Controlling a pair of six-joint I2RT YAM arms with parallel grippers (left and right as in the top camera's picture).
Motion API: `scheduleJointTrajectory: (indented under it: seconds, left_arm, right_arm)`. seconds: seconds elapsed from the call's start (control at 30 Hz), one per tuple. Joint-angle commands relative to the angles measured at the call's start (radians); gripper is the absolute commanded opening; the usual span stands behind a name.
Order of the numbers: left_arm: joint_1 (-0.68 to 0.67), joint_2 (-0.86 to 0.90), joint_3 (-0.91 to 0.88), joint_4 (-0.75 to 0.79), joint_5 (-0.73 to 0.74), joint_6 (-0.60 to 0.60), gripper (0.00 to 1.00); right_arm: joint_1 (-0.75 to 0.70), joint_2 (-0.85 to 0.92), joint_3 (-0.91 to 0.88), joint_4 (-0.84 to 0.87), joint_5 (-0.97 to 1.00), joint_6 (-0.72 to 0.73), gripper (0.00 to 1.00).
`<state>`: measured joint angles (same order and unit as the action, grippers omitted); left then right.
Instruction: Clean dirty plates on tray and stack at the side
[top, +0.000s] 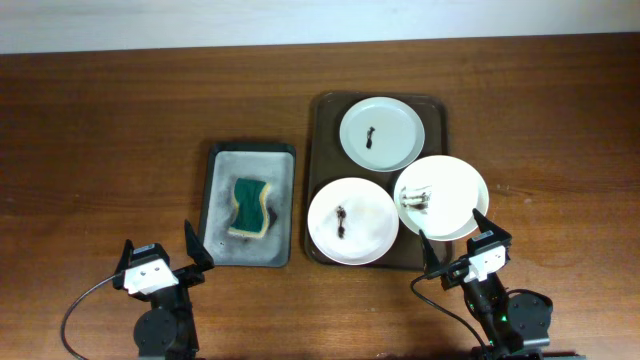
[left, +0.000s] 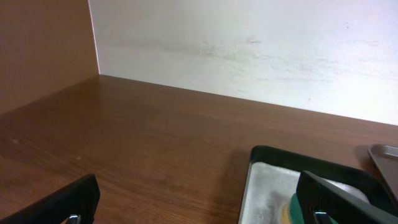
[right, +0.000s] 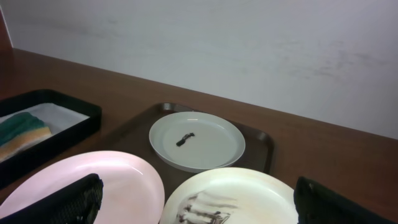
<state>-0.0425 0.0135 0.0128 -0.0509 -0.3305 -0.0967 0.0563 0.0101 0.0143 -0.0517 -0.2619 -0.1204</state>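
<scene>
Brown wooden table (top: 100, 120) fills nearly the whole scene, with a pale wall (top: 300, 15) running along its far edge. Right of centre sits the dark brown tray (top: 322, 150), and all three white plates are still on it: the far plate (top: 381, 133) with a small dark smear in its middle, the near plate (top: 352, 220) with a similar mark, and the right-hand plate (top: 443, 197), which carries a broader greyish smear. That last one hangs well out over the tray's right rim, and its left edge meets the near plate. Just left of the tray, apart from it by a narrow strip of bare wood, lies a smaller black sponge tray (top: 225, 240) with a green and yellow sponge (top: 251, 207) resting in it. The left gripper (top: 160, 245) hovers at the table's near edge beside the sponge tray's near left corner, its fingers (left: 62, 202) spread wide and holding nothing. The right gripper (top: 455, 238) reaches over the right-hand plate's near rim, fingers (right: 336, 202) likewise wide apart and touching nothing. Wood lies bare to the left of the sponge tray, to the right of the brown tray, and along the far side by the wall.
</scene>
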Motion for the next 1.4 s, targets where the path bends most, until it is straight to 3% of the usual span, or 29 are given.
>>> scheduleJointTrajectory:
  seconds: [0.0,1.37]
  left_arm:
    - [0.005,-0.008,-0.003,-0.002,-0.017,0.016,0.99]
    - [0.004,-0.008,-0.003,-0.003,0.029,0.016,1.00]
  right_arm:
    - [0.010,-0.006,-0.009,0.000,0.005,0.001,0.99]
    - [0.010,-0.006,-0.009,0.000,0.005,0.001,0.99]
